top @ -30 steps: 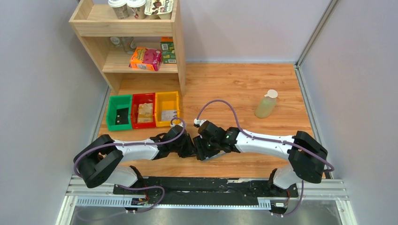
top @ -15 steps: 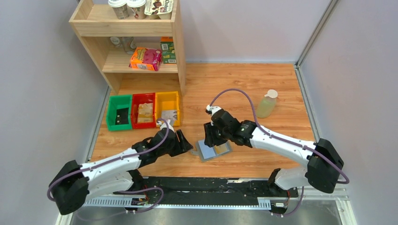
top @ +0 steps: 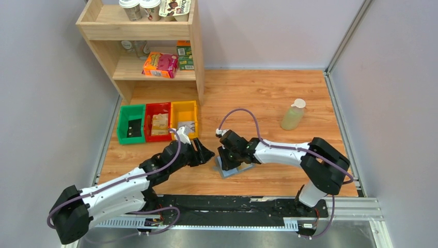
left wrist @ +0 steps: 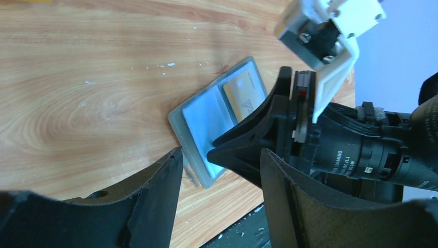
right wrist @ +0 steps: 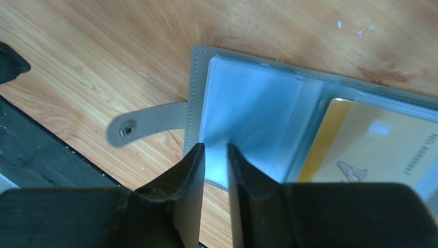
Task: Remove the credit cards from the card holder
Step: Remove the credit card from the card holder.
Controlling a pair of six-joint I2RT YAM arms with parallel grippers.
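Note:
The card holder (top: 239,169) lies open and flat on the wood near the table's front edge, its pale blue slots (right wrist: 248,111) facing up and its closing tab (right wrist: 144,124) stretched out to one side. A yellow credit card (right wrist: 372,150) sits in one slot, also seen in the left wrist view as the card (left wrist: 243,95). My right gripper (right wrist: 214,155) hovers low over the empty half, its jaws a narrow gap apart with nothing between them. My left gripper (left wrist: 222,173) stands open just left of the holder, apart from it.
Green (top: 130,124), red (top: 157,122) and yellow (top: 184,119) bins stand behind my left arm, below a wooden shelf (top: 150,51) of groceries. A pale green bottle (top: 293,114) stands at the right. The black mounting rail (top: 227,204) runs close in front of the holder's near edge.
A second ago both grippers were bunched together over the holder. Now it lies open; my left gripper has let go, widened and pulled up, and my right gripper has narrowed and come down over it.

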